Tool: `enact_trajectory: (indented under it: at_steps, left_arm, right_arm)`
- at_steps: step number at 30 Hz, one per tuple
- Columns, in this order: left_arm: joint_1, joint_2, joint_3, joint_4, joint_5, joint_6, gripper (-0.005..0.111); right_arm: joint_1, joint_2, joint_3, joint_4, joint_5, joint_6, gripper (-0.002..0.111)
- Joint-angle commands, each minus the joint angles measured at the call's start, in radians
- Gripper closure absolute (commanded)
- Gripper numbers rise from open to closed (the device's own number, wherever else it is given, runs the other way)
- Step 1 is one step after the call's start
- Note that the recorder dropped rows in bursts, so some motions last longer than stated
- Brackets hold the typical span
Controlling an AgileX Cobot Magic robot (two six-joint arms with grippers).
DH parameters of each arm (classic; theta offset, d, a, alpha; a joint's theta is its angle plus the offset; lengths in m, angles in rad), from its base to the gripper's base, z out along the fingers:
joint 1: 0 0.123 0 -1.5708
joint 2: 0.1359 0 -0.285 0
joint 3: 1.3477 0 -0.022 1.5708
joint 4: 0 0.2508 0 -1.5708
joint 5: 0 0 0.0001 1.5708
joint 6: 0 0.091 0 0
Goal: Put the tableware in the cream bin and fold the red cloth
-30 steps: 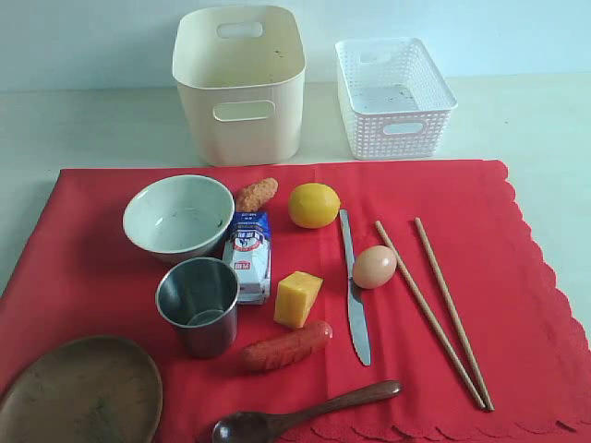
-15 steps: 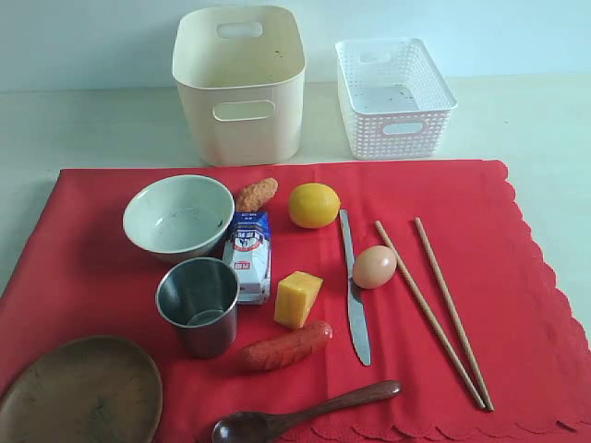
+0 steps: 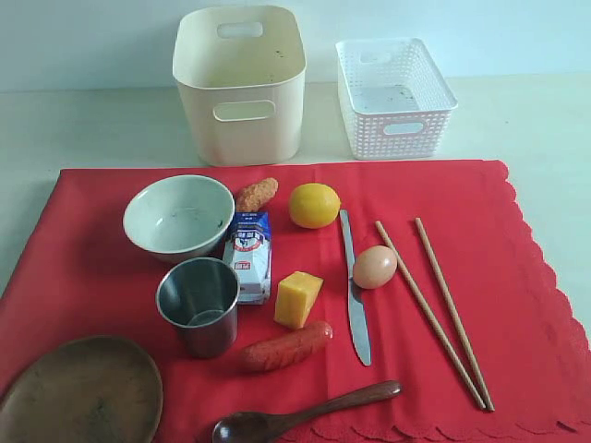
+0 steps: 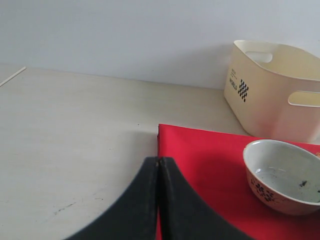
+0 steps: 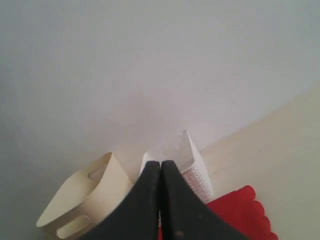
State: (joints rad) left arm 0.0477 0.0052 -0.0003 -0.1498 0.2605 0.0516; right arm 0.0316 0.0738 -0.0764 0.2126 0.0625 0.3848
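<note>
The red cloth (image 3: 517, 277) lies spread flat on the table. On it sit a pale bowl (image 3: 178, 216), a steel cup (image 3: 198, 305), a brown wooden plate (image 3: 81, 390), a dark wooden spoon (image 3: 305, 413), a steel knife (image 3: 353, 286) and two chopsticks (image 3: 441, 309). The cream bin (image 3: 240, 83) stands behind the cloth, with no tableware in it. Neither arm appears in the exterior view. My left gripper (image 4: 158, 161) is shut and holds nothing, pointing nearly level, well short of the bowl (image 4: 282, 175). My right gripper (image 5: 160, 164) is shut with nothing in it, aimed toward the bin (image 5: 85, 200).
On the cloth also lie a lemon (image 3: 314, 205), an egg (image 3: 374, 267), a cheese block (image 3: 298, 298), a red sausage, a brown piece like fried chicken and a milk carton (image 3: 248, 256). A white lattice basket (image 3: 394, 97) stands right of the cream bin.
</note>
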Motion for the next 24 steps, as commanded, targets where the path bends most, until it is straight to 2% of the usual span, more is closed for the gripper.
enact_trajectory:
  at_steps: [1,8,12,18,21,24]
  left_arm:
    - [0.002,-0.005,0.000,0.006,-0.006,0.000,0.104]
    - [0.002,-0.005,0.000,0.006,-0.006,0.000,0.104]
    - [0.002,-0.005,0.000,0.006,-0.006,0.000,0.104]
    - [0.002,-0.005,0.000,0.006,-0.006,0.000,0.104]
    - [0.002,-0.005,0.000,0.006,-0.006,0.000,0.104]
    - [0.002,-0.005,0.000,0.006,-0.006,0.000,0.104]
  right_arm:
    - [-0.005,0.133,-0.051,-0.010,0.063,-0.024,0.108]
    - [-0.005,0.401,-0.162,-0.004,0.188,-0.112,0.108]
    - [0.015,0.564,-0.252,0.050,0.289,-0.245,0.108]
    - [0.087,0.829,-0.371,0.355,0.433,-0.685,0.108]
    - [0.135,0.957,-0.412,0.430,0.488,-0.756,0.100]
    - [0.195,1.067,-0.447,0.431,0.484,-0.763,0.088]
